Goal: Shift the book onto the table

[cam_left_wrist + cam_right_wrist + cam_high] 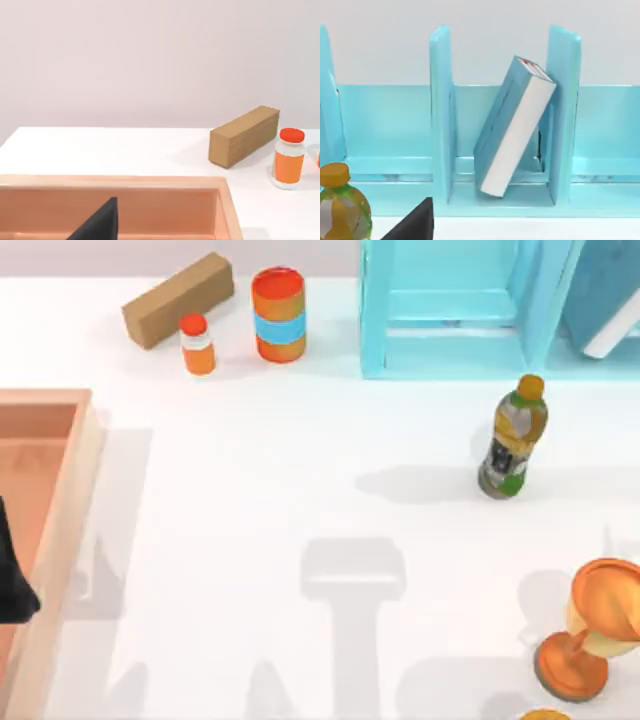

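None of the task is done as far as these views show: the book (515,127) sits inside the light blue shelf unit (455,310), leaning tilted in a compartment with its upper corner against the divider beside it and its lower corner on the shelf floor. In the top view the book (605,300) appears at the upper right corner of the frame, inside the shelf's rightmost visible compartment. It has yet to be gripped, drawn out of the shelf and set down on the table (300,490), so I judge every step is left.

In the right wrist view a dark wedge at the lower left of the frame looks like part of the right gripper (415,225). The book stands well apart from it, up and to the right in that picture, with the shelf's front edge between them. I cannot tell whether this claw is wide or narrow.

A green and yellow bottle (513,438) stands on the table just in front of the shelf, near the path to the book, and it could be knocked on the approach.

The left arm sits parked at the left edge of the top view, over the orange-brown tray (60,540); a dark part of the left gripper (97,225) shows there, and its opening I cannot tell either.
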